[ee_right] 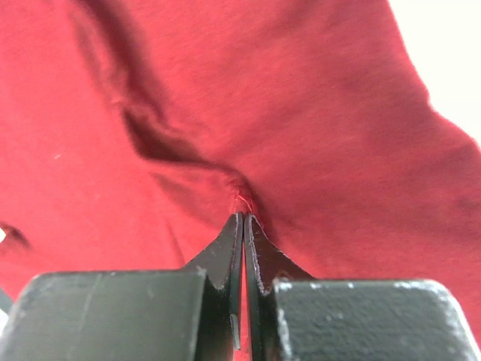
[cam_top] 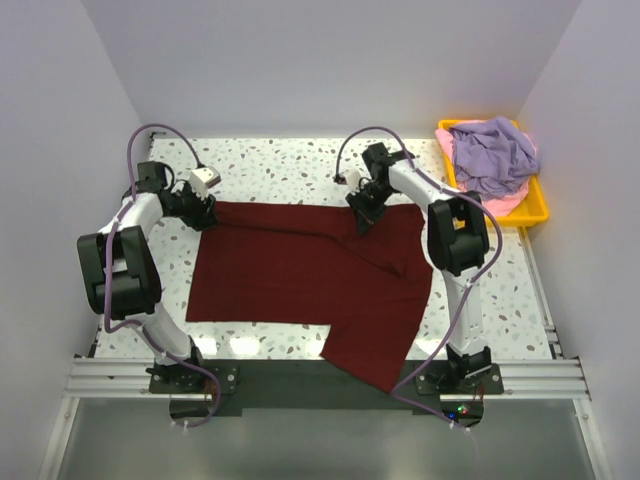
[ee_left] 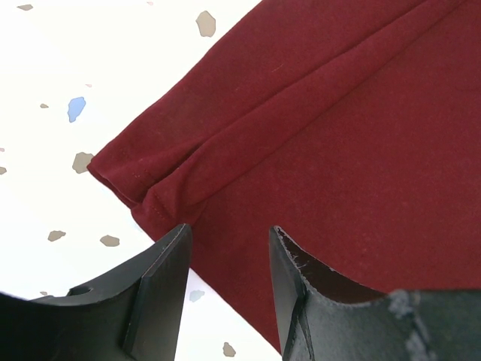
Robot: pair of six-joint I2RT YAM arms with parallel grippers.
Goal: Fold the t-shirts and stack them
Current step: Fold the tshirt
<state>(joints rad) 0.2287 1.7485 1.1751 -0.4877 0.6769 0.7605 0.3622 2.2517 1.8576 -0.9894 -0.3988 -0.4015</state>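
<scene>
The dark maroon t-shirt (cam_top: 300, 270) lies spread on the speckled table, with one part hanging over the near edge. My left gripper (cam_top: 203, 212) is open at its far left corner; in the left wrist view the gripper (ee_left: 229, 237) straddles the shirt's edge (ee_left: 316, 135) without clamping it. My right gripper (cam_top: 362, 222) is shut on a pinch of the maroon cloth near the far right; the right wrist view shows the gripper (ee_right: 243, 216) closed on a raised fold (ee_right: 240, 197). The lavender t-shirt (cam_top: 492, 152) lies crumpled on the pale pink one (cam_top: 505, 203) in the tray.
A yellow plastic tray (cam_top: 538, 210) stands at the far right corner of the table. White walls close in the table on the left, back and right. A metal rail (cam_top: 320, 378) runs along the near edge by the arm bases.
</scene>
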